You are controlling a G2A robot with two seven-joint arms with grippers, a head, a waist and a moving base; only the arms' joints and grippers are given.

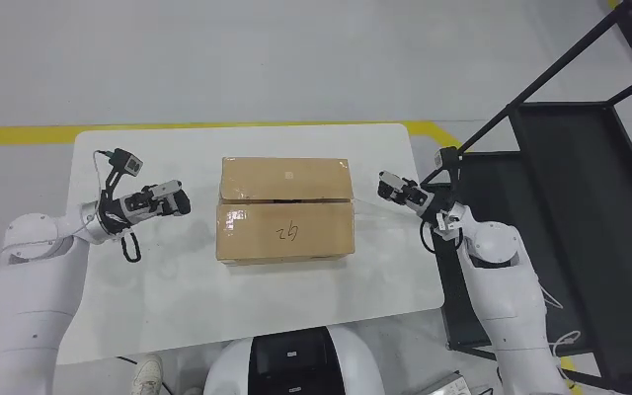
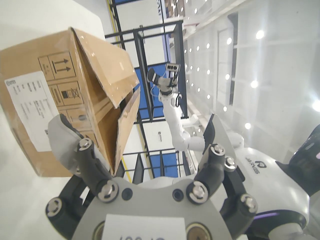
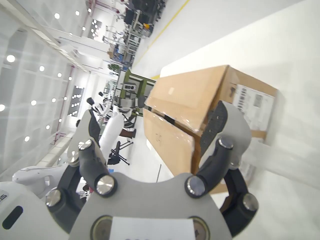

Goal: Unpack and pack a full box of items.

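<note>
Box (image 1: 285,209): brown cardboard, mid-table, closed on top along a central seam, with handwriting on the nearer half.
Left gripper (image 1: 181,200): beside the Box's left end, not touching it.
Right gripper (image 1: 385,185): near the opposite end, also not touching.
Table (image 1: 148,296): white, with rounded corners.
Rack (image 1: 563,197): black, just beside the Table's right edge.

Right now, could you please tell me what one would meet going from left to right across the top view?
Open left gripper → brown cardboard box → open right gripper → black metal rack beside the table.
</note>
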